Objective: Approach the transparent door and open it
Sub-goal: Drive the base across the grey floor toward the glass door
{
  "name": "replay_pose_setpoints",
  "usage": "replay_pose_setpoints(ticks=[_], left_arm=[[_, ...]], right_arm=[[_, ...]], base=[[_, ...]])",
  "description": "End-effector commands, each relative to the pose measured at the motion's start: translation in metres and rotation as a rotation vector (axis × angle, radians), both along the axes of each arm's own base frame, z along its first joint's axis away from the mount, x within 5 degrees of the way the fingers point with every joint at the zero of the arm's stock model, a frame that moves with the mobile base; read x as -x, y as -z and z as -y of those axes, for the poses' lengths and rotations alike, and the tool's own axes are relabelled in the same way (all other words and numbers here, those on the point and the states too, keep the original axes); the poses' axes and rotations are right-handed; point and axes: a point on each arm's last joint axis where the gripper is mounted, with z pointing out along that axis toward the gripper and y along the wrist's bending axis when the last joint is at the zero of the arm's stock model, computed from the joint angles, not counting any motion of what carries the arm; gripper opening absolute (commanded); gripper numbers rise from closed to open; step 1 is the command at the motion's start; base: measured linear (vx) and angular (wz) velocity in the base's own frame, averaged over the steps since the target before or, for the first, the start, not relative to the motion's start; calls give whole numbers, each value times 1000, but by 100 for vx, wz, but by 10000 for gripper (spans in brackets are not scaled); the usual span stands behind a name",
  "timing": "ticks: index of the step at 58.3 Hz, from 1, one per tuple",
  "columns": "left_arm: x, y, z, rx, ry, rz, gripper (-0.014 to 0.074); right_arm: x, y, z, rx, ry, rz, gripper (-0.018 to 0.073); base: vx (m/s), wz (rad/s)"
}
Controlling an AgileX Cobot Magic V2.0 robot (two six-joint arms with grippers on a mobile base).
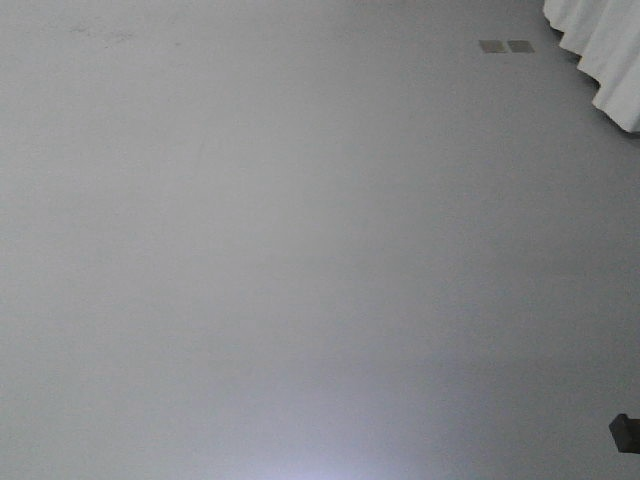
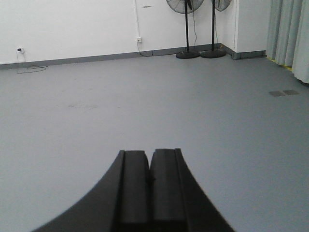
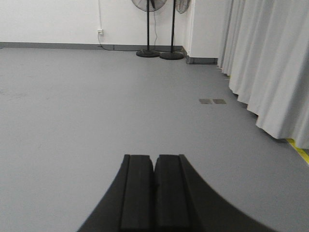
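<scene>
The transparent door is out of view in all three views. My left gripper is shut, its two black fingers pressed together with nothing between them, held low over bare grey floor. My right gripper is shut in the same way and holds nothing, also above the grey floor. Neither gripper shows clearly in the front view; only a small dark part sits at its lower right edge.
Grey floor fills the front view. White curtains hang along the right side, with a yellow floor line at their foot. Two pedestal fans stand by the far white wall. Two floor plates lie near the curtains.
</scene>
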Motion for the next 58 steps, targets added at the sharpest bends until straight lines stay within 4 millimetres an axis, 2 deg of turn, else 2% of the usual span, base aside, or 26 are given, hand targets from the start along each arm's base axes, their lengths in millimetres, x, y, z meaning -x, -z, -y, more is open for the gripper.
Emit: replay_pose_setpoints(ticks=[1, 23, 58], left_arm=[[-1, 2, 0, 19, 2, 66, -6], [-1, 2, 0, 19, 2, 66, -6], [-1, 2, 0, 19, 2, 66, -6]], right_arm=[[0, -4, -1, 9, -9, 85, -8], [0, -4, -1, 9, -9, 85, -8], [0, -4, -1, 9, -9, 82, -8]], base=[[44, 16], [52, 13], [65, 20]])
